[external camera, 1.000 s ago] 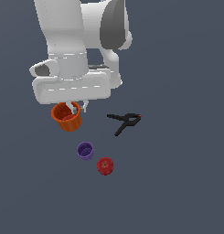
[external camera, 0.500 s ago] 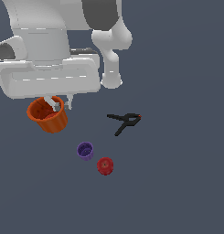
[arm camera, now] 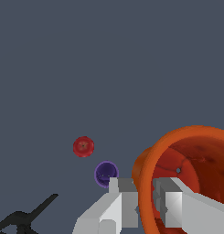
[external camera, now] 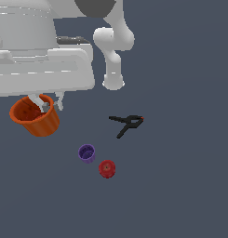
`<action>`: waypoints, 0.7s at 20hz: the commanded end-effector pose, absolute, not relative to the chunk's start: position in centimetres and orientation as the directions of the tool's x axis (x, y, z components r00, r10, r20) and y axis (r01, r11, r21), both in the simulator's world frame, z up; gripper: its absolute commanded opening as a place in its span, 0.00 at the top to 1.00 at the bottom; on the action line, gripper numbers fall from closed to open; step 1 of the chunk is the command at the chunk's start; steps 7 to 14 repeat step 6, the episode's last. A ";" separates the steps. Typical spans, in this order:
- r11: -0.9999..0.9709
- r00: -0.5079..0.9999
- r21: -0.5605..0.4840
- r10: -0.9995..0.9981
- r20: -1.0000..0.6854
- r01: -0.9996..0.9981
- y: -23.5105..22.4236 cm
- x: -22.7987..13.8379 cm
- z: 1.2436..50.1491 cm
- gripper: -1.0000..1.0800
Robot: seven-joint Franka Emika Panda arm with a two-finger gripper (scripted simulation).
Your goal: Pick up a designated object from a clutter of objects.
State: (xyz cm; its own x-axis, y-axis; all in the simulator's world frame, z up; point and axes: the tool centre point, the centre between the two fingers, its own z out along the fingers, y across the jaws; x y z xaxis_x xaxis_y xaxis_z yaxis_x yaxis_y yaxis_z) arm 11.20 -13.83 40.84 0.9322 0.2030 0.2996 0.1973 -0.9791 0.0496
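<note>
One finger sits inside the orange cup, one outside, gripper pinching only its rim. Cup tilts at the exterior view's left, so I'd guess it could slip out and drop near the purple cup.

A plain grey floor carries the purple cup, red fruit and, seemingly flat, the black clamp.

arm: big white Panda body fills the exterior view from about 9 to 12 o'clock, wrist block hanging low
gripper: pointing down, jaws pinched onto the orange cup wall, one finger inside, one outside
fingers: pale grey, straddling the rim
</note>
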 end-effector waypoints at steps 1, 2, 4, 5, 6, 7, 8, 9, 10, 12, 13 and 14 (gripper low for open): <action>-0.979 0.932 0.050 0.203 0.301 0.197 -14.0 11.5 41.3 1.00; -0.979 0.932 0.050 0.203 0.301 0.197 -14.0 11.6 41.4 1.00; -0.979 0.932 0.050 0.203 0.301 0.197 -14.0 11.6 41.4 1.00; -0.979 0.932 0.050 0.203 0.301 0.197 -14.0 11.6 41.4 1.00; -0.979 0.932 0.050 0.203 0.301 0.197 -14.0 11.6 41.4 1.00; -0.979 0.932 0.050 0.203 0.301 0.197 -14.0 11.6 41.4 1.00; -0.979 0.932 0.050 0.203 0.301 0.197 -14.0 11.6 41.4 1.00; -0.979 0.932 0.050 0.203 0.301 0.197 -14.0 11.6 41.4 1.00; -0.979 0.932 0.050 0.203 0.301 0.197 -14.0 11.6 41.4 1.00; -0.979 0.932 0.050 0.203 0.301 0.197 -14.0 11.6 41.4 1.00; -0.979 0.932 0.050 0.203 0.301 0.197 -14.0 11.6 41.4 1.00; -0.979 0.932 0.050 0.203 0.301 0.197 -14.0 11.6 41.4 1.00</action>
